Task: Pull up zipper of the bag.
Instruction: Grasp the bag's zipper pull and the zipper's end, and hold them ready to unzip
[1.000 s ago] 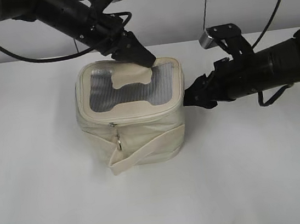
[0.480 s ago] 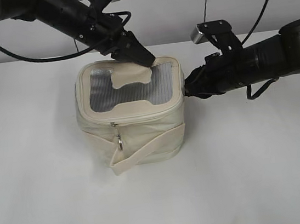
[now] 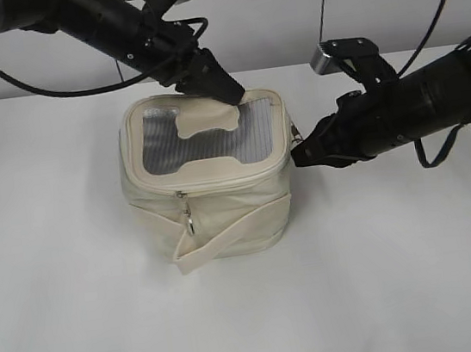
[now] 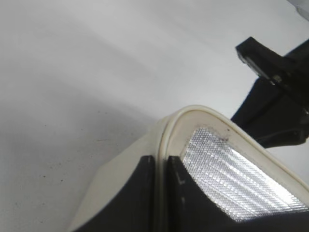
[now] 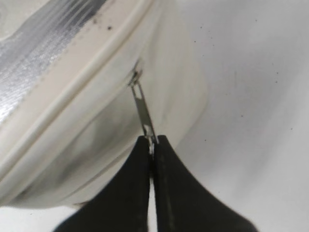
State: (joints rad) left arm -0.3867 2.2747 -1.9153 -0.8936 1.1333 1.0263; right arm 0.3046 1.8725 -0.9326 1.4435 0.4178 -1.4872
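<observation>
Cream fabric box-shaped bag [image 3: 208,179] upright mid white surface [image 3: 80,318], both claws engaged.

Right claw [image 5: 152,145] clenched on the thin metal zipper pull [image 5: 143,110] at the bag's right upper edge; only the right wrist view shows this grip. Left claw [image 4: 161,166] pinches the bag's piped rear rim beside the silver mesh lid panel [image 3: 199,133]. A second ring pull [image 3: 188,225] hangs on the bag's front. Bare surface lies around the bag.

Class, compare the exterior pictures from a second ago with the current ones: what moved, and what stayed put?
The right gripper, open before, has shut on the thin metal zipper pull of the cream fabric bag. The left gripper stays clamped on the bag's lid rim; the bag and its front ring pull have not shifted.
</observation>
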